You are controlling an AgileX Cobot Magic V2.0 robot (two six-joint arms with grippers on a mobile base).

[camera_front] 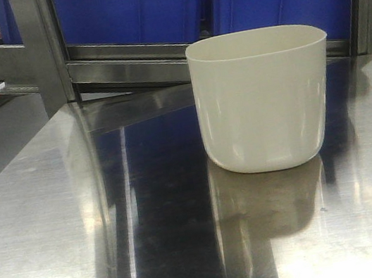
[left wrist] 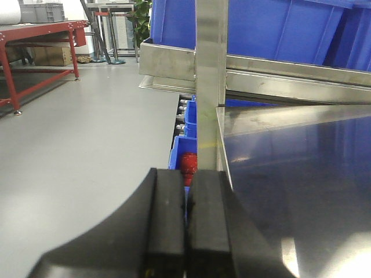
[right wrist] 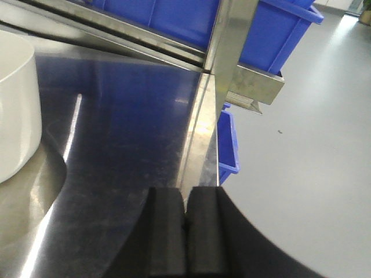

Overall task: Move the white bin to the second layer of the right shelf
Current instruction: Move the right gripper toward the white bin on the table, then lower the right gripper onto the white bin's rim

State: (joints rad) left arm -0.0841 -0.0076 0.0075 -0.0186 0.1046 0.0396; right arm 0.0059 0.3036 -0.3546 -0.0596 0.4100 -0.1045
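White bin (camera_front: pixel 263 97) stands on tabletop (camera_front: pixel 69 251); left hand (left wrist: pixel 186 194) and right hand (right wrist: pixel 185 205) both closed.

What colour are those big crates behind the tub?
The crates are bright blue; the front-facing view shows them best.

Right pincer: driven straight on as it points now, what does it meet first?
The right pincer would probably meet the upright stainless steel rack post first; the cream-white plastic bin lies left of that line. Depth unclear.
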